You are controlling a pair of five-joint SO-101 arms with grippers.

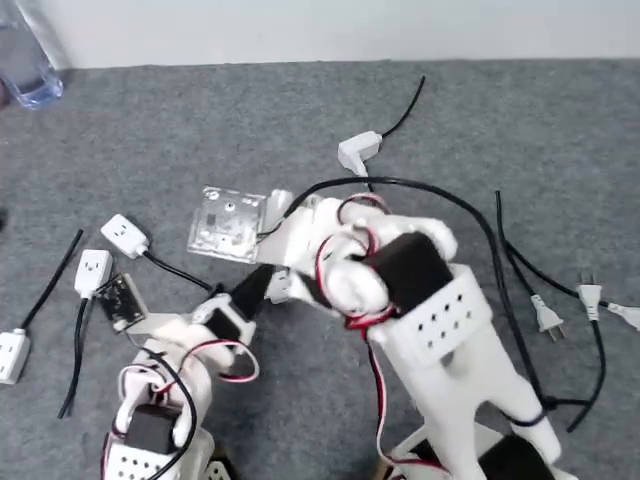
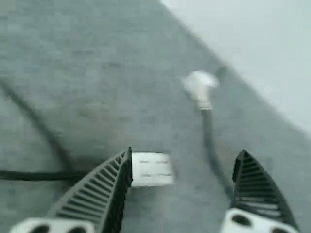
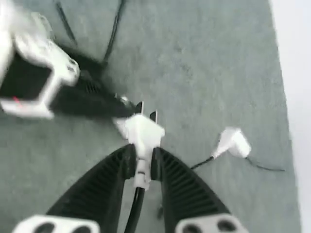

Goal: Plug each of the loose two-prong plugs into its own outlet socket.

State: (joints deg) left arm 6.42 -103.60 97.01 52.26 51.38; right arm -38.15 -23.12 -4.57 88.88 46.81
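Fingers of the right gripper (image 3: 142,164) pinch a white plastic two-prong plug (image 3: 142,132); fingers of the left gripper (image 2: 183,167) gape wide beside a white rectangular outlet block (image 2: 151,170).

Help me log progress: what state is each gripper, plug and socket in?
Right gripper: shut on held plug, prongs free.
Left gripper: open.
Far plug: in its socket, plugged in.
Right plugs: loose, unplugged.
Left sockets: empty.

White arms (image 1: 450,335), black motors (image 1: 405,265) — red wires (image 1: 322,268) (looped)
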